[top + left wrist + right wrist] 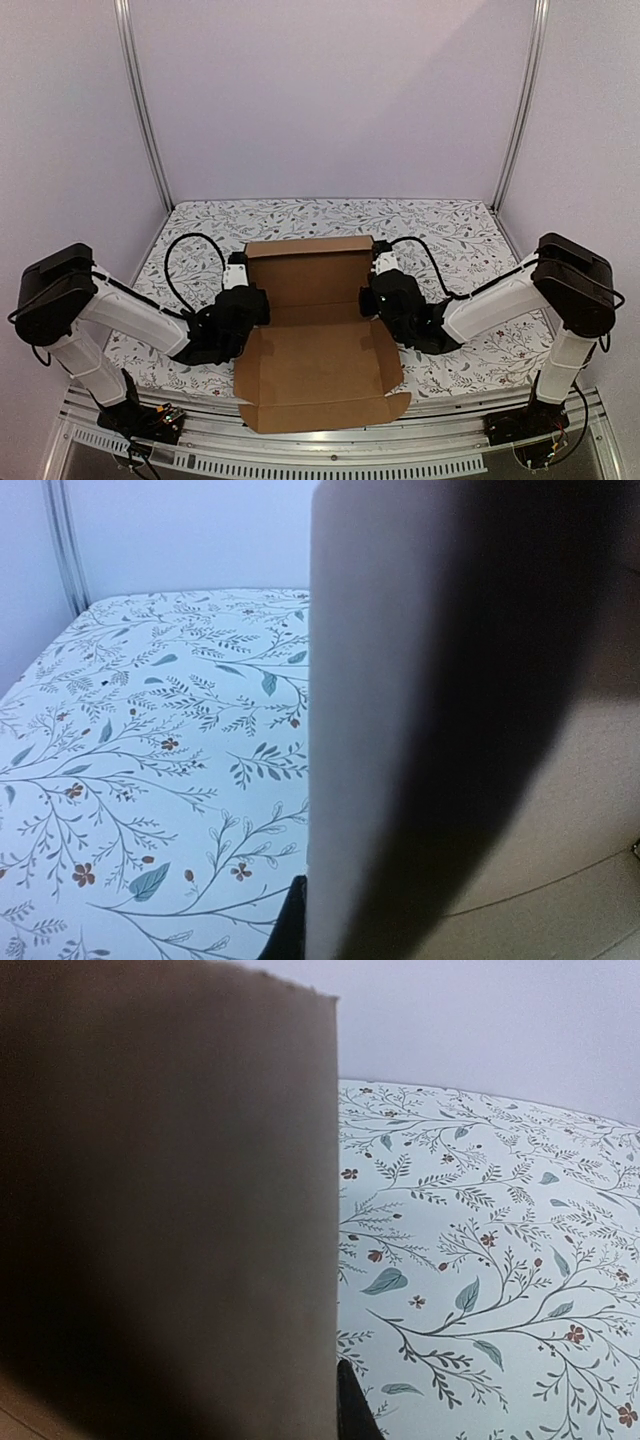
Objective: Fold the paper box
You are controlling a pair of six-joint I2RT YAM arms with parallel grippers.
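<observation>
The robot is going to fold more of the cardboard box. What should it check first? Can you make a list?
1. Left gripper pinching the left side of the paper box: ok.
2. Right gripper pinching the right side: ok.
3. Back panel standing up: ok.
4. Front flap folded up: not ok, it lies flat and pokes past the near edge of the table.
5. Side walls tucked fully upright: cannot tell, the grippers hide them.
</observation>
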